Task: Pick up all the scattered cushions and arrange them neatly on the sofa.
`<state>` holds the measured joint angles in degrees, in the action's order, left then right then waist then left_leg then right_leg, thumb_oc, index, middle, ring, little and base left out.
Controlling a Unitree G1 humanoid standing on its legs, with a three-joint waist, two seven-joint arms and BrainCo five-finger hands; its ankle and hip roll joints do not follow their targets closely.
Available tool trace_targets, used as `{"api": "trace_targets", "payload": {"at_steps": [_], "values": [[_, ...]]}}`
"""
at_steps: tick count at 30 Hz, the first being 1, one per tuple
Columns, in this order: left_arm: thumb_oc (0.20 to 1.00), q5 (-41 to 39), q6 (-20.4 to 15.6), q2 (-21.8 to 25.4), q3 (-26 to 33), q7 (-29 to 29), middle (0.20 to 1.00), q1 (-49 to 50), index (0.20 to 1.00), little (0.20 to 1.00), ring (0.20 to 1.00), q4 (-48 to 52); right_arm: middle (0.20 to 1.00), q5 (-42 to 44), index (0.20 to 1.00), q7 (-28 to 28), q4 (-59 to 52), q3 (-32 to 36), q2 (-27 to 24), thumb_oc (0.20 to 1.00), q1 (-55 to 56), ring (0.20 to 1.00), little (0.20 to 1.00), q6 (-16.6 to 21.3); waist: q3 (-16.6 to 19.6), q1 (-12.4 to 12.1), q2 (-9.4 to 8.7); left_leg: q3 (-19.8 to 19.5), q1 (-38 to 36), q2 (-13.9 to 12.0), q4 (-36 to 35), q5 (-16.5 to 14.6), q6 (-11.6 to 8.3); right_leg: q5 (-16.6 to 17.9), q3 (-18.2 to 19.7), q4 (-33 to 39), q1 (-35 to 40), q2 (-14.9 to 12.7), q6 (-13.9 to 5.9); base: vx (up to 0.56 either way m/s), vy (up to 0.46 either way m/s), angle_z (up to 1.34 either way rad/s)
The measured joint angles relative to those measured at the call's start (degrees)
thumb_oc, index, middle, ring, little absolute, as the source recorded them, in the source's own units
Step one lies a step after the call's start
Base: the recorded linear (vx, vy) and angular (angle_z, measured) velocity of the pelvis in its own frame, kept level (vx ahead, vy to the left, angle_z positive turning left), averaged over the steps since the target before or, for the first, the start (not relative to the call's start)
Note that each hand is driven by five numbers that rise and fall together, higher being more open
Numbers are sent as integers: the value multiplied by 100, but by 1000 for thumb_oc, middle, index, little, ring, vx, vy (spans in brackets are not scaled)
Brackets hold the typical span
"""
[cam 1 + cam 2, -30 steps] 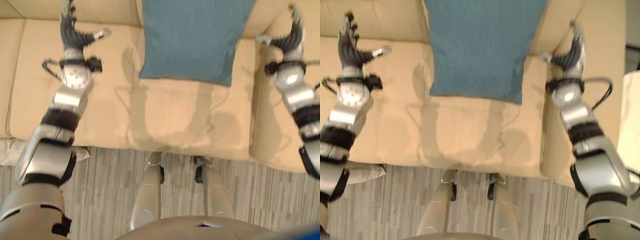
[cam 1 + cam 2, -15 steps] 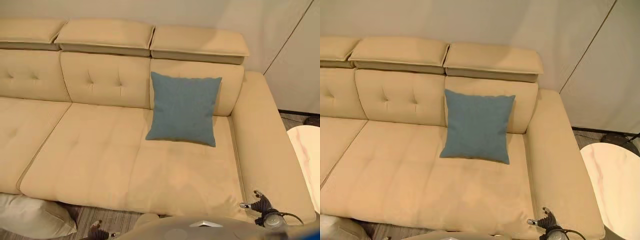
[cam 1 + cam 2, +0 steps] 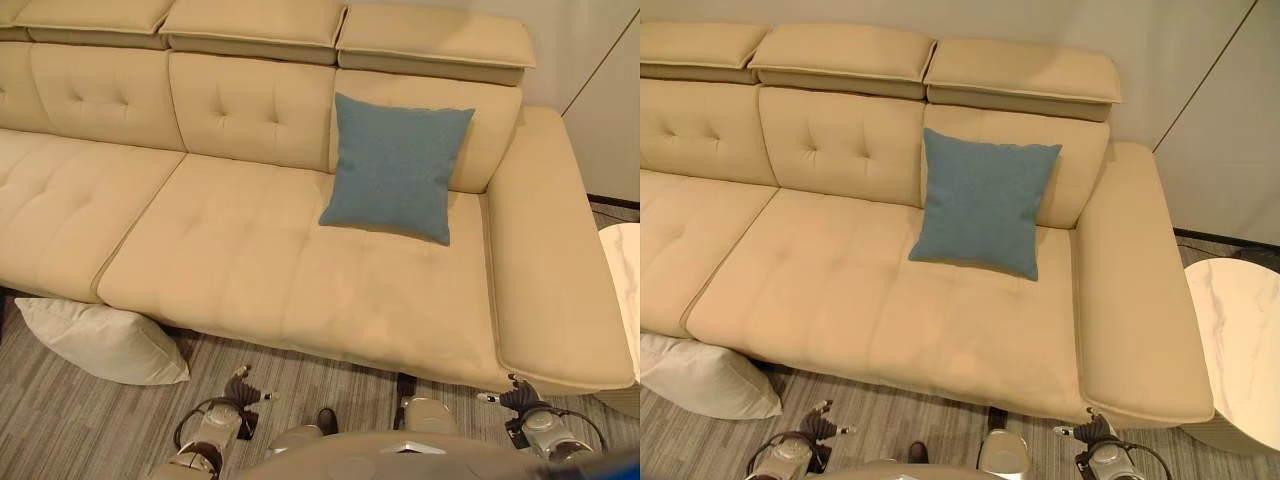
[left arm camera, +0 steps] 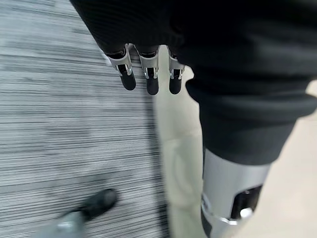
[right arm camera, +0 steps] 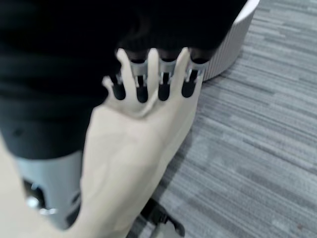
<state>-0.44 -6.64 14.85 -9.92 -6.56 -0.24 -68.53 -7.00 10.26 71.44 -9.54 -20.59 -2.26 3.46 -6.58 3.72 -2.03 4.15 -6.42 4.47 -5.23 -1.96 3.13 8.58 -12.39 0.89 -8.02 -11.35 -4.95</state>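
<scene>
— So, where do things stand from the left eye?

— One blue cushion (image 3: 397,167) is already propped upright against the sofa (image 3: 240,260) backrest, near the right armrest end of the seat. A white cushion (image 3: 103,341) lies on the striped carpet (image 3: 60,430), tucked against the sofa's front edge toward the left. By my reckoning that one is left to fetch.

— And the right eye?

— Same scene, plus a round marble side table (image 3: 1240,350) just beside the right armrest. My left hand (image 3: 820,427) and right hand (image 3: 1092,432) hang low in front of the seat's front edge, both empty.

— Your left wrist camera?

— My left fingers (image 4: 148,79) hang relaxed and straight over the carpet, gripping nothing.

— Right wrist?

— My right fingers (image 5: 163,84) are likewise loose and spread, holding nothing, with the table's ribbed base (image 5: 233,44) behind them. Nothing seems to block the white cushion, though it sits well off to my left.
</scene>
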Motion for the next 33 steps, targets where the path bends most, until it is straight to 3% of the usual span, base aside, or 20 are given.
{"api": "trace_targets", "payload": {"at_steps": [1,2,3,5,6,8,9,10,11,13,14,15,16,17,19,21,23,24,30,33], "values": [[1000,0,14,156,-79,-7,1000,76,1000,1000,1000,97,1000,-116,1000,4,117,-23,178,1000,-133,1000,1000,-63,-46,-59,-388,18,662,435,547,13,124,697,265,-95,-572,-354,-234,-610,149,-30],[1000,-2,25,227,-61,-4,1000,-35,1000,1000,1000,126,1000,-116,1000,3,78,-9,251,1000,-464,1000,1000,-66,-253,-7,-455,75,1287,450,1006,43,399,1328,567,126,-861,-371,-319,-558,22,-34],[1000,-3,12,186,104,-18,1000,-329,1000,1000,1000,178,1000,-114,1000,-6,99,-128,180,1000,-533,1000,1000,-127,-445,-165,-226,141,1498,250,964,253,575,236,708,-993,-1065,-52,-601,-397,-41,-34],[1000,-3,-30,307,100,-25,1000,-353,1000,1000,1000,185,1000,-111,1000,-16,192,-228,171,1000,-485,1000,1000,-123,-488,-455,-7,101,1519,39,889,505,461,-1524,1032,-3469,-989,552,-491,-198,-202,-7],[1000,-5,2,424,111,-35,1000,-218,1000,1000,1000,171,1000,-104,1000,-18,91,-215,187,1000,-297,1000,1000,-104,-368,-621,-52,-66,1449,99,642,623,185,-2056,1198,-3606,-372,815,-238,-172,-307,34],[1000,-18,2,522,283,-116,1000,15,1000,1000,1000,155,1000,-68,1000,-8,73,-237,337,1000,-125,1000,1000,-116,-164,-791,-189,-158,1687,172,442,320,-603,-2589,1180,-1990,462,1306,513,-160,-257,69],[1000,-19,108,521,466,-118,1000,-5,1000,1000,1000,21,1000,-36,1000,15,-99,-286,419,1000,-103,1000,1000,-53,-75,-596,-444,-15,2199,249,785,-38,-934,-1803,1108,-386,787,1392,1305,-178,-243,74],[1000,-24,116,493,486,-118,1000,-67,1000,1000,1000,-27,1000,-36,1000,10,-60,-289,476,1000,-162,1000,1000,-73,-136,-728,-602,-161,2423,203,1322,47,-500,-1507,1002,-404,554,1176,1312,-129,-178,79],[1000,-26,135,449,425,-123,1000,-31,1000,1000,1000,-69,1000,-4,1000,15,-53,-290,511,1000,-198,1000,1000,-66,-152,-717,-655,-343,2452,-31,1736,-26,-545,-1272,938,-365,486,1078,1160,-147,-163,45],[1000,-73,132,29,189,-126,1000,75,1000,1000,1000,-72,1000,66,1000,63,-148,-259,141,1000,-37,1000,1000,-84,-117,-478,215,-752,1886,-818,896,446,-732,-1578,714,-716,424,1538,964,-343,-138,99],[1000,-89,87,3,49,-134,1000,125,1000,1000,1000,55,1000,124,1000,63,-157,-303,150,1000,-10,1000,1000,-81,-123,-579,302,-753,1901,-784,707,476,-884,-1708,817,-1249,72,1593,926,-379,-124,64],[1000,-100,84,53,18,-141,1000,23,1000,1000,1000,233,1000,124,1000,79,-194,-353,140,1000,-16,1000,1000,-65,-154,-592,336,-752,2141,-876,699,756,-1430,-1832,708,-1787,-275,1841,1100,-162,-60,103],[1000,-110,131,218,-19,-145,1000,-248,1000,1000,1000,104,1000,133,1000,120,-148,-357,290,1000,-92,1000,1000,-73,-261,-423,-217,-493,2399,-422,1282,302,-1079,-1544,549,-1398,-388,1395,1521,-131,-38,97],[1000,-106,131,211,-14,-126,1000,-285,1000,1000,1000,68,1000,148,1000,111,-26,-317,336,1000,-164,1000,1000,-94,-263,-472,-381,-434,2438,-337,1940,70,-798,-1423,553,-1161,-359,1232,1477,-116,2,88],[1000,-106,151,156,45,-137,1000,-272,1000,1000,1000,-104,1000,184,1000,121,-44,-258,309,1000,-174,1000,1000,-74,-213,-396,-456,-372,1978,-333,2645,-306,-788,-1010,430,-628,-74,1097,1425,-79,83,50],[1000,-96,127,31,-40,-90,1000,-331,1000,1000,1000,-4,1000,188,1000,116,-30,-197,177,1000,-15,1000,1000,-82,-53,-15,-226,-96,1058,-511,2364,-650,-763,-583,-62,82,265,1060,1152,-10,113,126],[1000,-90,101,-123,-238,-81,1000,-398,1000,1000,1000,87,1000,186,1000,102,-13,-19,96,1000,-68,1000,1000,-126,-32,2,128,-149,273,-551,544,-492,-424,-374,-66,73,27,1172,941,-49,139,23],[1000,-87,124,-100,-236,-83,1000,-382,1000,1000,1000,69,1000,184,1000,100,-3,-1,164,1000,-131,1000,1000,-125,-42,-20,89,-126,171,-487,281,-419,-299,-281,-1,61,-22,1110,866,-72,165,-22],[1000,-9,127,268,-99,-90,1000,-59,1000,1000,1000,-21,1000,113,1000,38,94,-58,456,1000,-130,1000,1000,-188,-42,-135,-167,-65,372,-14,164,-49,215,-181,308,-517,-576,566,102,-93,72,3],[1000,-13,134,368,-63,-97,1000,-60,1000,1000,1000,-27,1000,116,1000,12,96,-42,452,1000,-127,1000,1000,-191,-125,-222,-91,-644,480,-43,139,148,172,-771,1197,-720,-152,776,-129,12,-117,87]]}}
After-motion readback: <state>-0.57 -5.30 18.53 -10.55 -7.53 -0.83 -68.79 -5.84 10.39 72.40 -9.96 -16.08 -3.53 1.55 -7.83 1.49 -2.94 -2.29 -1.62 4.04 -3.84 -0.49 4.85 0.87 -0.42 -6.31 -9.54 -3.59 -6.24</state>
